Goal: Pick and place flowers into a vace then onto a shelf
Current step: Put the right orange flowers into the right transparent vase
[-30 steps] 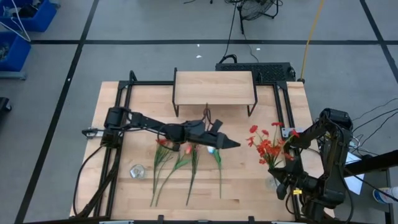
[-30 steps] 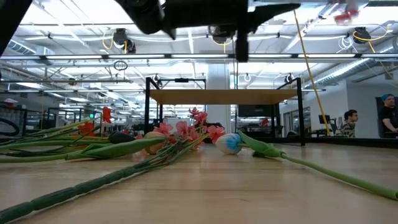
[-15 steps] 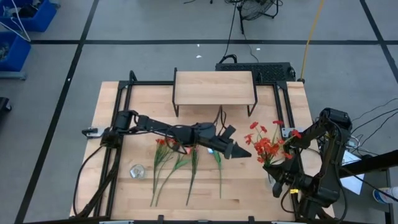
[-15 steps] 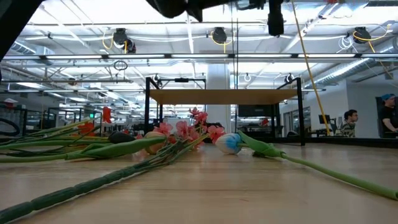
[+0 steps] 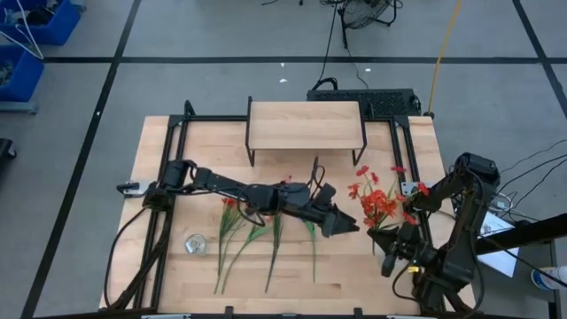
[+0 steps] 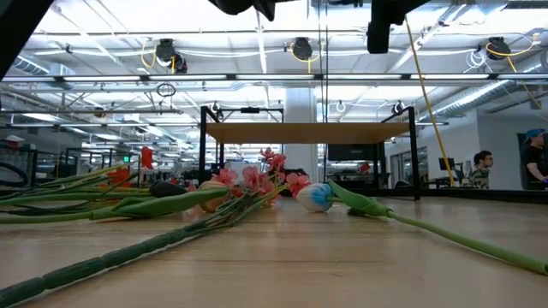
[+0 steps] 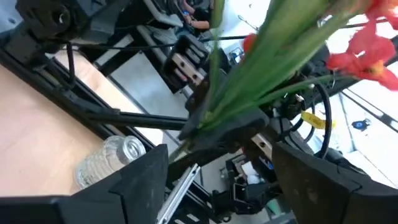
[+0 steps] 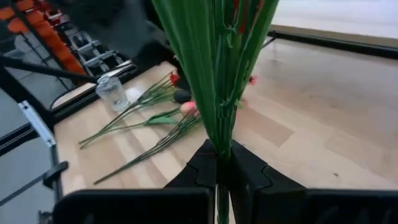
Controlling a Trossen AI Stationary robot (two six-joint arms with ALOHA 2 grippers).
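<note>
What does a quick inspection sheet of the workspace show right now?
Surface: wooden table, mostly bare.
Job's things: red flowers bunched in the right gripper; loose stems lying flat on the table; shelf with bare top; glass jar standing apart from the stems.
Clutter: nothing seen.
Grippers: left gripper open, beside the bunch; right gripper shut on the stems.
Cables: yellow cable hanging down behind the table.
Surroundings: a person far behind the table.

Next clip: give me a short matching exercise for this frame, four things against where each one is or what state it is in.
Things:
1. right gripper
2. left gripper
3. shelf
4. glass vase

States:
A. empty, on the table's left side
B. open, beside the held bunch
C. bare top at the table's far edge
D. shut on red flowers

Pairs: 1-D, 2-B, 3-C, 4-A
</note>
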